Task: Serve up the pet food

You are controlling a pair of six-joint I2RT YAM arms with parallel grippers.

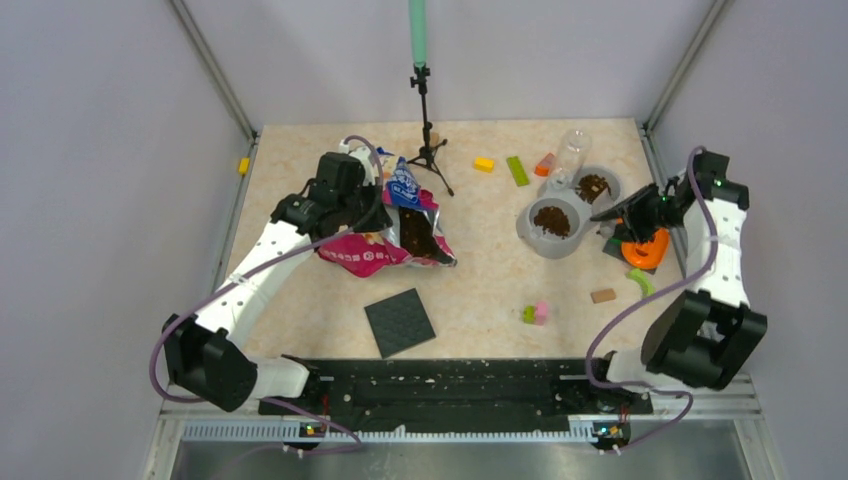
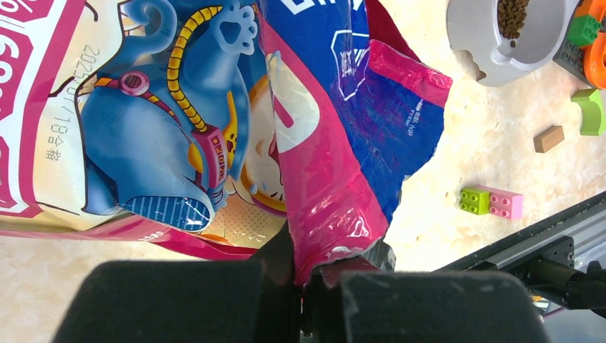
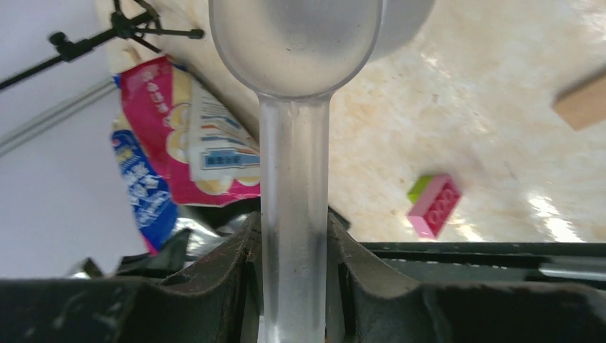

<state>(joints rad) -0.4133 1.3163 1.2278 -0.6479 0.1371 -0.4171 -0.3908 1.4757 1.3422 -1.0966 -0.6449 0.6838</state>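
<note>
Left gripper (image 2: 304,286) clenches the bag (image 2: 214,128) by its pink edge. Right gripper (image 3: 294,246) grasps a clear scoop (image 3: 294,186) by its handle, near the bowl (image 1: 527,236) of pet food (image 1: 551,221).

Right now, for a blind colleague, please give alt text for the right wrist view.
The right gripper grips a clear plastic scoop by its handle; the scoop looks empty. Beyond, a pink-and-blue pet food bag lies at left, a pink-and-green block at right.
</note>
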